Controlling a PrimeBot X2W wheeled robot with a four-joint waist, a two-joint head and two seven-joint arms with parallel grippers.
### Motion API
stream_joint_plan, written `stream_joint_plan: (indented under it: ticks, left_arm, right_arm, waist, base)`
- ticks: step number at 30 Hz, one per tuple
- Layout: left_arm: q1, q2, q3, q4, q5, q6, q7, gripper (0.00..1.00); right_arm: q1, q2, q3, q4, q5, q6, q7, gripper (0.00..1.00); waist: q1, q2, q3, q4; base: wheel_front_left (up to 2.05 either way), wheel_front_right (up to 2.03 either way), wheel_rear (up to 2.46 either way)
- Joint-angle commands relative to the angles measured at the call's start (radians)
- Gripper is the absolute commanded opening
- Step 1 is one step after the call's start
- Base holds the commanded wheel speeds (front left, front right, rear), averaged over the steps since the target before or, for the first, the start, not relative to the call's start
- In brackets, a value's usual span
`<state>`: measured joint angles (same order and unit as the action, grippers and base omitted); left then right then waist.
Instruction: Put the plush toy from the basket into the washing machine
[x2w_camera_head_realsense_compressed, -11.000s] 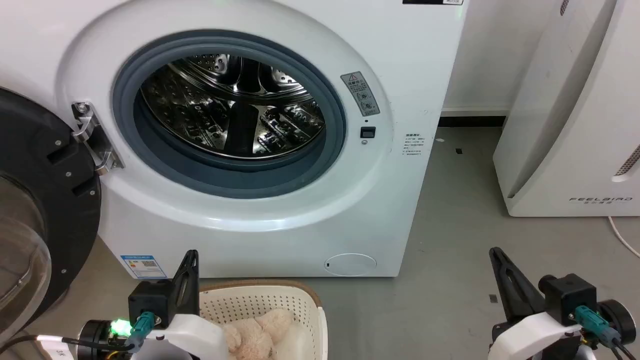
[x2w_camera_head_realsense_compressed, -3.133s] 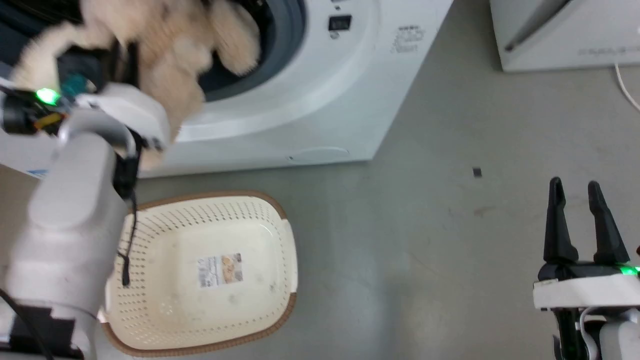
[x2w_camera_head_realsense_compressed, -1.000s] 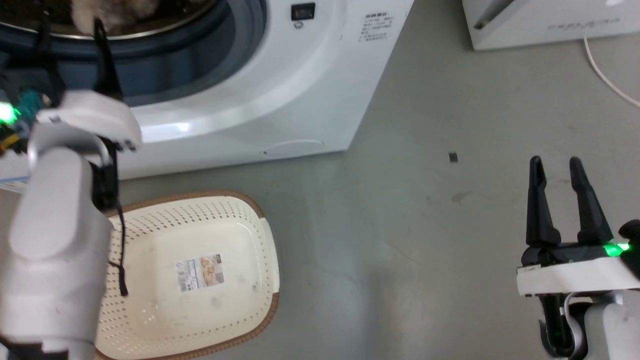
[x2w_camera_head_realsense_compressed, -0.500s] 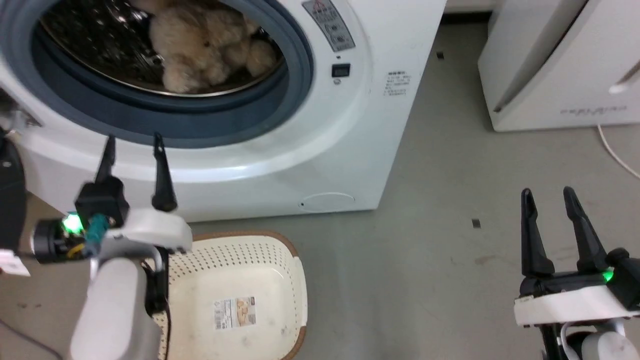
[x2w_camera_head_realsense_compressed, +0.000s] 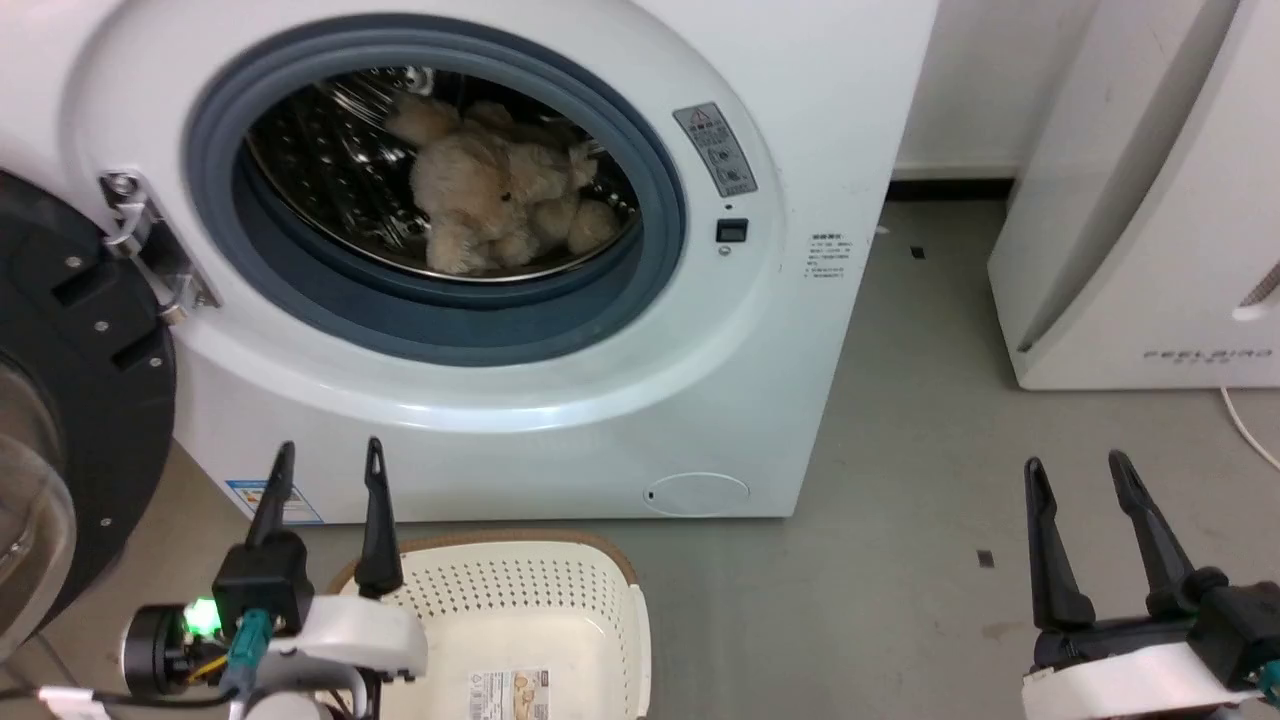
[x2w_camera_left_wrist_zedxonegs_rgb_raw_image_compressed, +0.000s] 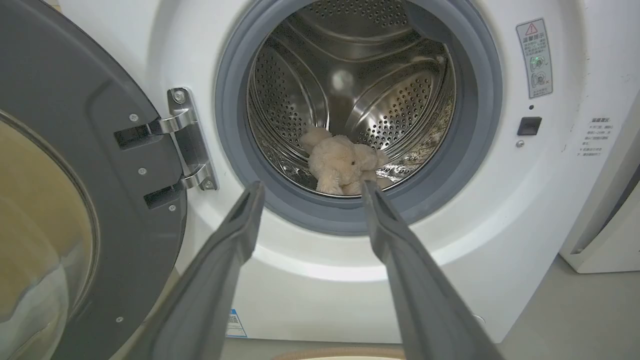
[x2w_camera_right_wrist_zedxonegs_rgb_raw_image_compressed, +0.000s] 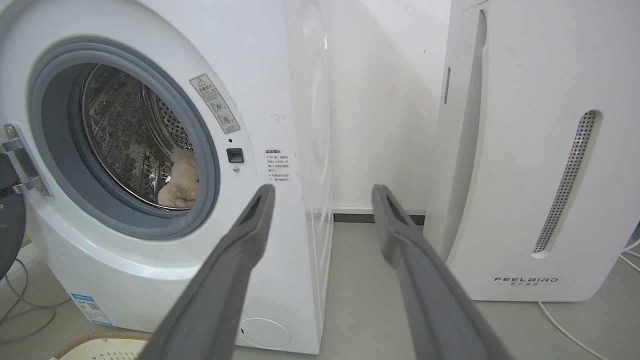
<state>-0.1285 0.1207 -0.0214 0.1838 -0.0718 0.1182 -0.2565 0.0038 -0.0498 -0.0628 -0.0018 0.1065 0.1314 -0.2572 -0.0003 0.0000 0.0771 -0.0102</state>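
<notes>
The cream-beige plush toy (x2w_camera_head_realsense_compressed: 500, 200) lies inside the steel drum of the white washing machine (x2w_camera_head_realsense_compressed: 700, 380), also seen as the plush toy (x2w_camera_left_wrist_zedxonegs_rgb_raw_image_compressed: 342, 165) in the left wrist view and partly as the plush toy (x2w_camera_right_wrist_zedxonegs_rgb_raw_image_compressed: 180, 185) in the right wrist view. The washer's black-framed glass door (x2w_camera_head_realsense_compressed: 70, 400) hangs open at the left. Below the washer, the cream perforated basket (x2w_camera_head_realsense_compressed: 590, 600) holds just its paper label (x2w_camera_head_realsense_compressed: 510, 692). My left gripper (x2w_camera_head_realsense_compressed: 328, 455) is open, low in front of the washer above the basket's rim. My right gripper (x2w_camera_head_realsense_compressed: 1075, 470) is open over the floor at the lower right.
A white slanted FEELBIRD appliance (x2w_camera_head_realsense_compressed: 1150, 200) stands to the right of the washer, with a white cable (x2w_camera_head_realsense_compressed: 1245, 440) on the grey floor beside it. A strip of floor runs between the washer and that appliance.
The plush toy left the basket in my left gripper, was let go inside the drum, and the gripper pulled back down, open. The head camera tilted back up toward the washer.
</notes>
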Motion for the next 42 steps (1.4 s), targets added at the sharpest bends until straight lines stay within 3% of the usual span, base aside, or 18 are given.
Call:
stream_joint_plan:
  ticks: [1, 14, 15, 42]
  left_arm:
    - [0.025, -0.006, 0.003, -0.014, 0.005, -0.009, -0.005, 1.00]
    - [0.128, -0.036, 0.010, -0.015, 0.022, -0.063, -0.005, 1.00]
    - [0.115, -0.036, 0.006, -0.015, 0.018, -0.060, 0.001, 0.00]
    - [0.117, -0.043, 0.008, -0.049, 0.029, -0.072, 0.053, 0.00]
  right_arm:
    - [0.022, 0.000, -0.002, -0.005, -0.002, -0.001, -0.005, 1.00]
    - [0.079, 0.000, -0.001, 0.004, -0.002, -0.001, -0.005, 1.00]
    - [0.064, 0.000, 0.001, 0.002, -0.002, 0.000, 0.001, 0.00]
    - [0.050, 0.000, 0.014, 0.002, -0.023, 0.000, 0.053, 0.00]
  waist:
    - [0.0003, 0.0000, -0.022, 0.017]
    - [0.0003, 0.0000, -0.063, 0.044]
    - [0.0003, 0.0000, -0.064, 0.044]
    - [0.0003, 0.0000, -0.067, 0.037]
  base:
    - [0.00, 0.00, 0.00]
    - [0.00, 0.00, 0.00]
    - [0.00, 0.00, 0.00]
    - [0.00, 0.00, 0.00]
